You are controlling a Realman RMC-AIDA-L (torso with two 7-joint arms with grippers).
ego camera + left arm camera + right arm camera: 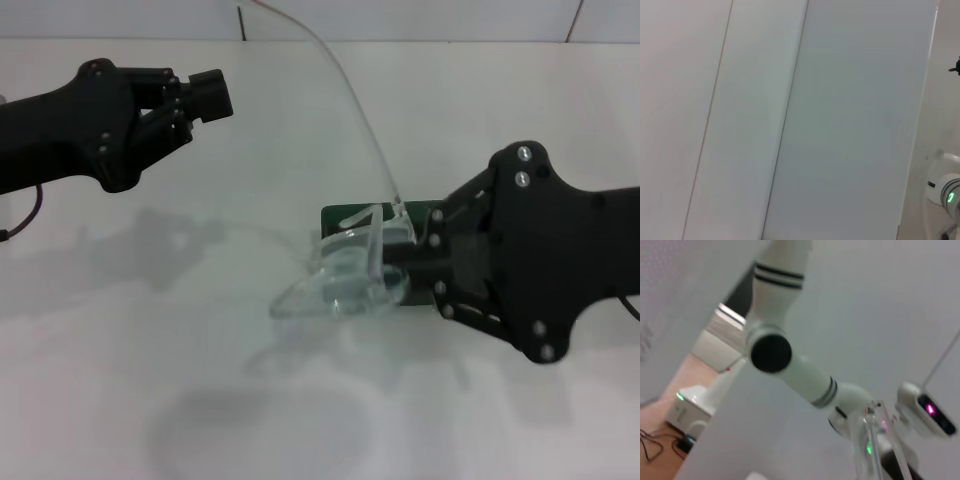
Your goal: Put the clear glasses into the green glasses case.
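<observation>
On and above the white table, mid-right of head view:
Clear glasses: tilted, lens end well above the tabletop, one clear arm sticking up & curving off toward the far wall. Overlap the case's near-left corner; they are above it, not touching it.
Green glasses case: only a dark green strip shows behind the glasses, rest hidden by the R arm. Open or closed: can't tell.
R gripper: raised well above the table, coming in from the right, tip right at the glasses' right end, fingers pinching the glasses there.
L gripper: raised at far left, well apart from glasses & case, holding nothing; fingers look pressed together.
R wrist view: a clear arm of the glasses rises close to the lens; behind it the robot's white L arm.
L wrist view: mostly pale wall panels, part of a white robot arm at the right edge.
</observation>
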